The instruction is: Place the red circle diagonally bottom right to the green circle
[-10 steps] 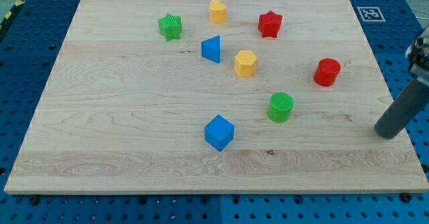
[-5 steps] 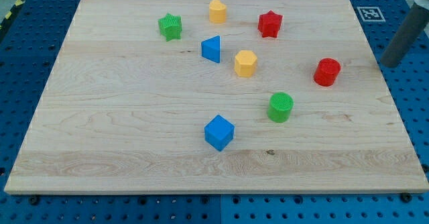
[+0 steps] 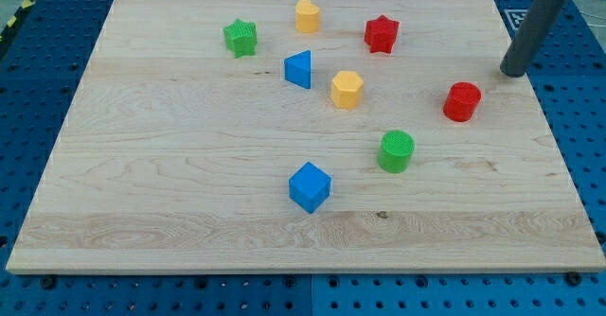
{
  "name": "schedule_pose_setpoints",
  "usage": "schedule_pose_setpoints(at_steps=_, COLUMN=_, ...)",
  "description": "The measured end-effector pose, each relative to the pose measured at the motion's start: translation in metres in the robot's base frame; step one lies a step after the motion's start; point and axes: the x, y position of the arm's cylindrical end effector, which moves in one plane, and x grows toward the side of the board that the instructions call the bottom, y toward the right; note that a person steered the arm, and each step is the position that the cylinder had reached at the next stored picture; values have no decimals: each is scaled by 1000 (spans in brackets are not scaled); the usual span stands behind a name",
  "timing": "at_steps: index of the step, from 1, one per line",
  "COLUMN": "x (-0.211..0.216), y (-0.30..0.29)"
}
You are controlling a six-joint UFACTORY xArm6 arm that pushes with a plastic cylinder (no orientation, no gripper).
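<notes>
At about 1 o'clock from the red circle (image 3: 462,101), my tip (image 3: 512,72) sat near it but not touching, holding nothing. Looked like the approach step: next I'd push from behind toward 7 o'clock, ending at the green circle's (image 3: 396,151) 4 o'clock. The yellow hexagon-ish block (image 3: 347,89) and blue cube (image 3: 310,186) were well clear.

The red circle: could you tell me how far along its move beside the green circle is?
Nothing is done yet: the red circle sits up-right of the green circle. In hand: my tip stands up-right of the red circle, not touching. Left: pushing it down, below-right of green.
</notes>
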Motion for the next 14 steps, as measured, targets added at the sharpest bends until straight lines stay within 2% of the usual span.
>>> schedule_pose_setpoints(at_steps=2, x=-7, y=-41)
schedule_pose_setpoints(at_steps=3, x=2, y=-71)
schedule_pose_setpoints(at_steps=4, x=33, y=-80)
schedule_pose_setpoints(at_steps=6, x=95, y=-81)
schedule_pose_setpoints(at_steps=10, x=185, y=-81)
schedule_pose_setpoints(at_steps=12, x=187, y=-70)
schedule_pose_setpoints(at_steps=13, x=187, y=-45)
schedule_pose_setpoints(at_steps=14, x=205, y=-31)
